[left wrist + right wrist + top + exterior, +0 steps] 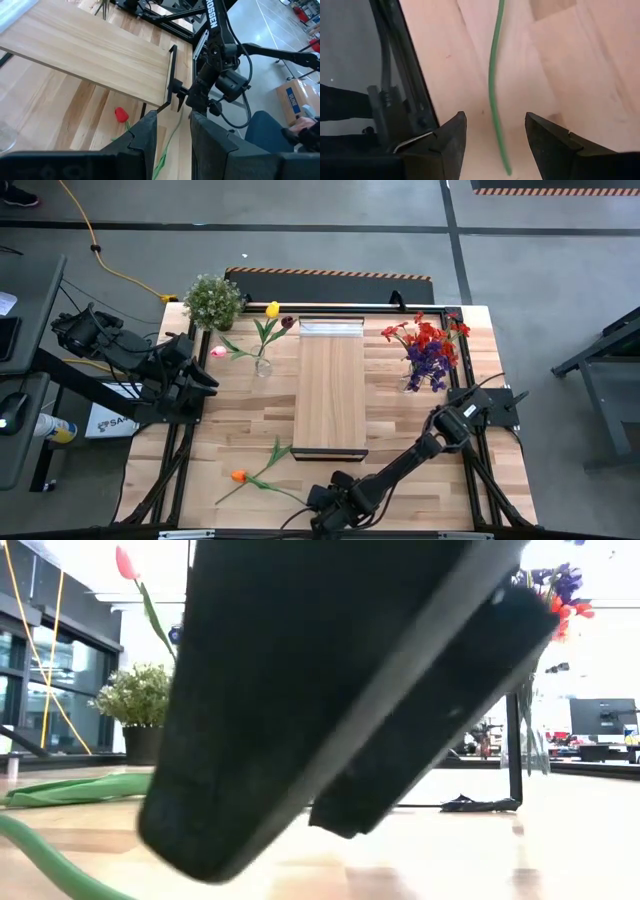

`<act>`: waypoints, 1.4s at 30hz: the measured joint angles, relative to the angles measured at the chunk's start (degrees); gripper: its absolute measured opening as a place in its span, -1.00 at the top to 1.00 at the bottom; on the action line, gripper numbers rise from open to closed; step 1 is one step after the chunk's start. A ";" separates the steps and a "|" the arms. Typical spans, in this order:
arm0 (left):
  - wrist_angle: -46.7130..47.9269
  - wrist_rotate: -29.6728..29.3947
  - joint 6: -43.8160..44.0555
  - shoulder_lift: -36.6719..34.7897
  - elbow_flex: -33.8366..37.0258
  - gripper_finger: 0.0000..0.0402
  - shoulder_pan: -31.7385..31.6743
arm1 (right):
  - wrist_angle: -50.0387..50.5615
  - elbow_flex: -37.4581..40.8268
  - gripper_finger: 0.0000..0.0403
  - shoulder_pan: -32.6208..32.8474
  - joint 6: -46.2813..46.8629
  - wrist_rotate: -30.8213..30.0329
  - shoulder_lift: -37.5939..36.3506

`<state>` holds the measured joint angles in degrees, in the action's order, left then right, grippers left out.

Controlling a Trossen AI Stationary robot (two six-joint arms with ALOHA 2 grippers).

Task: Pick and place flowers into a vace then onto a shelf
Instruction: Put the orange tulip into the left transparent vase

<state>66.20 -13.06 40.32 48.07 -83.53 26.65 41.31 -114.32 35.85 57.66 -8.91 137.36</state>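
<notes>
An orange-headed flower [238,476] lies flat on the table near its front edge, its green stem [492,90] running toward my right gripper [495,120]. That gripper is open and points steeply down. Its fingers stand either side of the stem's free end just above the tabletop [265,840], touching nothing. My left gripper [173,125] waits open and empty, raised at the table's left side [208,375]. A glass vase [262,365] holds yellow, maroon and pink flowers left of the shelf [330,390]. The shelf rests slightly raised on the middle of the table.
A second vase with red and purple flowers [430,345] stands right of the shelf. A bushy potted plant [213,300] sits at the far left corner. Black frame rails [410,100] run along the table's edges, close beside my right gripper. A seated person [280,135] shows beyond the table.
</notes>
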 joint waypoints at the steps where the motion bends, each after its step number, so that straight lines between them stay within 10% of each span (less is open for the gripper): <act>1: -0.01 0.00 0.00 0.00 0.00 0.25 0.00 | 0.01 0.00 0.04 -0.29 -0.72 0.08 0.00; 42: 1.78 -0.02 -1.25 0.01 0.01 0.25 0.00 | -4.68 -0.15 0.54 -1.81 -4.42 3.38 3.50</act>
<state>67.98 -13.08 39.07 48.09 -83.52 26.65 36.63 -114.48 34.04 53.24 -5.53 140.86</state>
